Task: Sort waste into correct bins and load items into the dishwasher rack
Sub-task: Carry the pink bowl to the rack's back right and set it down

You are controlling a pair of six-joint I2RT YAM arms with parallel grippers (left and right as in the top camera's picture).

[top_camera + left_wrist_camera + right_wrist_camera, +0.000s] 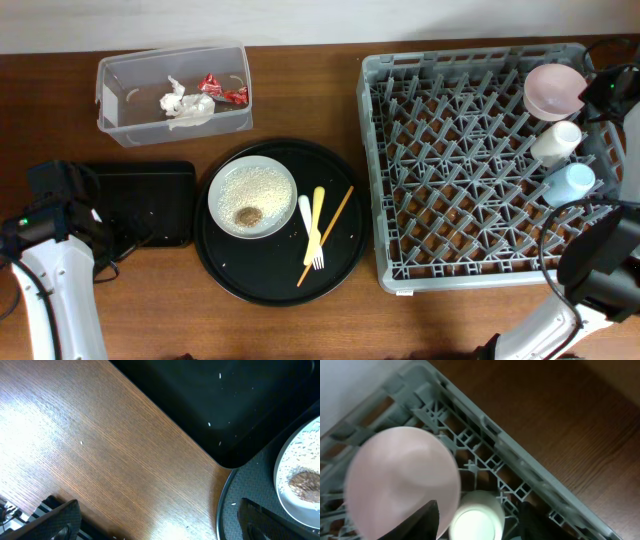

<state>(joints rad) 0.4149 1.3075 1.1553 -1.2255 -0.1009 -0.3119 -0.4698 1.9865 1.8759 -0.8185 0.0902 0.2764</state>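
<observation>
Worktop (300,95): brown wood grain, with a bare stretch between tub and rack across the upper middle. Tub (130,75), upper left: holds napkin (183,104) and wrappers (222,90), red and white, print too small to read. Black tray (150,200), left of centre, below the tub: a few stray grains on its floor in the left wrist view. Its right edge is just beside the round tray's rim; contact cannot be told. Round tray (260,270), centre: plate (214,190) on its left half, bearing grains (255,183) and lump (248,215) at the heap's lower edge. To the right of the plate lie spoon (306,213), fork (317,232) and chopsticks (327,235), close together, the chopsticks slanting from upper right to lower left. A narrow strip of wood parts round tray from rack. Rack (450,180), right half: its right edge is near the frame edge. Bowl (554,90), cream cup (556,141) and blue cup (570,183) stand in a column down its right side, top to bottom; the remaining lattice shows pegs only. Left claw (162,525), lower left: spread wide, holding nothing, over bare wood by the black tray's corner. Right claw (479,522), above the rack's upper right corner: fingers parted, gripping nothing. The cream cup shows between them with a gap on either side, the bowl at upper left.
</observation>
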